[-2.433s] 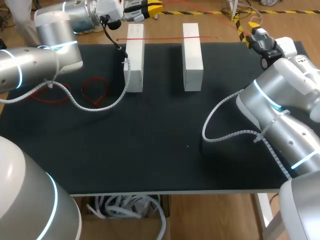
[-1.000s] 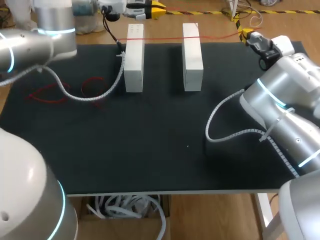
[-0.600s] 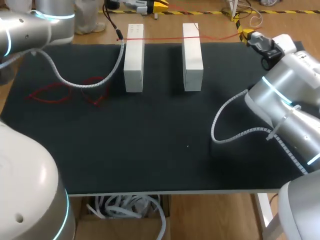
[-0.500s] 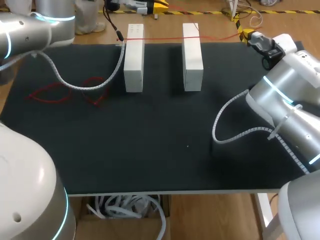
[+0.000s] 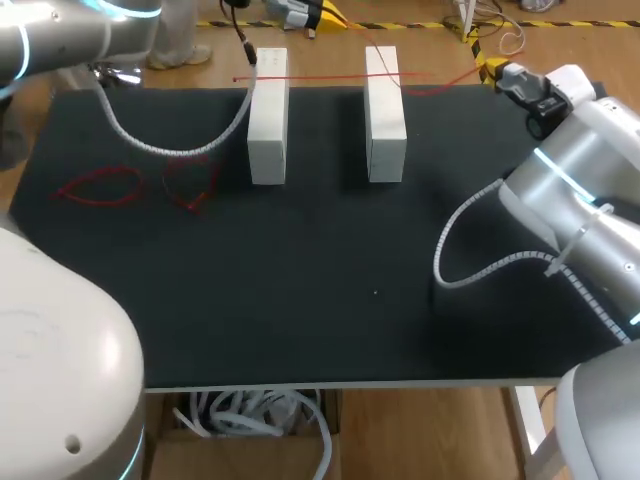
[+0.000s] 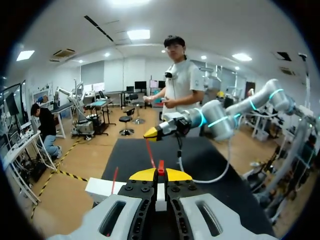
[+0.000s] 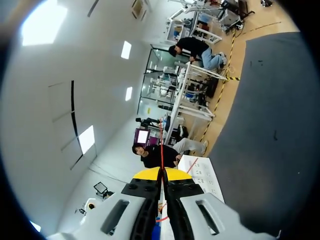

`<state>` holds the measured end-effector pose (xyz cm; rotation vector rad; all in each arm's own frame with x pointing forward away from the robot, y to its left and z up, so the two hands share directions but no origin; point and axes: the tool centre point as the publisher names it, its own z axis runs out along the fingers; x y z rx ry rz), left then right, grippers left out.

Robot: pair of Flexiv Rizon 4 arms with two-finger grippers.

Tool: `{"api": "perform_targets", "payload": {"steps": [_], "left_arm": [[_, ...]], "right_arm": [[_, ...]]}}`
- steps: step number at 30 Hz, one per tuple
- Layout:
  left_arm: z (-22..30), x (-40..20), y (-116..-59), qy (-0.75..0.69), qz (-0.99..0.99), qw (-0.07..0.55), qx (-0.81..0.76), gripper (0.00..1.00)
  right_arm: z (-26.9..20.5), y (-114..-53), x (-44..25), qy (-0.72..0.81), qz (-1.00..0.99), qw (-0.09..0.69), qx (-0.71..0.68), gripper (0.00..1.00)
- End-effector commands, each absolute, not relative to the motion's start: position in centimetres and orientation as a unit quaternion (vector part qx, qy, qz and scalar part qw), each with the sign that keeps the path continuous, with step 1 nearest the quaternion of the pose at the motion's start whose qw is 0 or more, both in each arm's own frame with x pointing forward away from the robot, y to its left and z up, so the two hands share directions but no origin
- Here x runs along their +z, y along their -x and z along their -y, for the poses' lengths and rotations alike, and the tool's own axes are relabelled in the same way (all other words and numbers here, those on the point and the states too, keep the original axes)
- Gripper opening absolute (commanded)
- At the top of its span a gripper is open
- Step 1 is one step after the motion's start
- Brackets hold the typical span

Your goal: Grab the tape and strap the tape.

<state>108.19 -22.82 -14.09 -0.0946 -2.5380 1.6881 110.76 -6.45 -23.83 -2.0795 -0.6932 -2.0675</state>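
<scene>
Tabletop (image 5: 300, 290) in the head view is flat and black, with a pale edge on the near side. Two white blocks stand on it near the far edge, side by side with a gap between them, one (image 5: 268, 120) on the left and one (image 5: 385, 115) on the right. One red strap (image 5: 325, 77) lies across the tops of both blocks. A second red strap runs from the left gripper over the right block to the right gripper (image 5: 492, 70), which hangs by the far right corner. Two red loops lie flat on the left part of the tabletop. One (image 5: 100, 187) is farther left and one (image 5: 190, 185) is nearer the left block. The left gripper (image 5: 318, 12) is up past the far edge.

In the left wrist view, the left gripper (image 6: 160, 173) has its two yellow tips pressed together on a bit of the second red strap (image 6: 151, 154). The strap runs ahead from these tips to the yellow tip of the right gripper (image 6: 150, 134). One white block (image 6: 102, 189) sits low beside the left gripper, with a red line across its top. The black tabletop (image 6: 200, 160) stretches out ahead.

In the right wrist view, the right gripper (image 7: 161, 173) has its tips squeezed tight on the second red strap (image 7: 161, 150), which sticks out ahead as a thin line. One white block (image 7: 200, 175) shows just beside the fingers. The black tabletop (image 7: 270, 115) lies beyond the block.
</scene>
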Motion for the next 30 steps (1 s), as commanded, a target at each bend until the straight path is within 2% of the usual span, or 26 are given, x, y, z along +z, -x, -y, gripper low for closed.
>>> {"api": "perform_targets", "payload": {"steps": [1,5,18,30], "left_arm": [[23.5,-14.0,-109.0,0.037,0.852,0.052,0.520,0.00],[24.5,-13.5,-109.0,0.083,0.865,0.035,0.494,0.00],[24.6,-13.5,-108.9,0.088,0.872,0.038,0.479,0.00],[24.8,-13.9,-108.7,-0.003,0.921,0.043,0.388,0.00]], "right_arm": [[6.6,-110.7,-23.8,0.691,0.238,0.065,-0.679,0.00],[6.7,-110.6,-23.7,0.692,0.247,0.063,-0.676,0.00],[6.5,-110.4,-23.6,0.687,0.261,0.062,-0.676,0.00],[6.6,-110.8,-23.4,0.681,0.272,0.056,-0.678,0.00]]}}
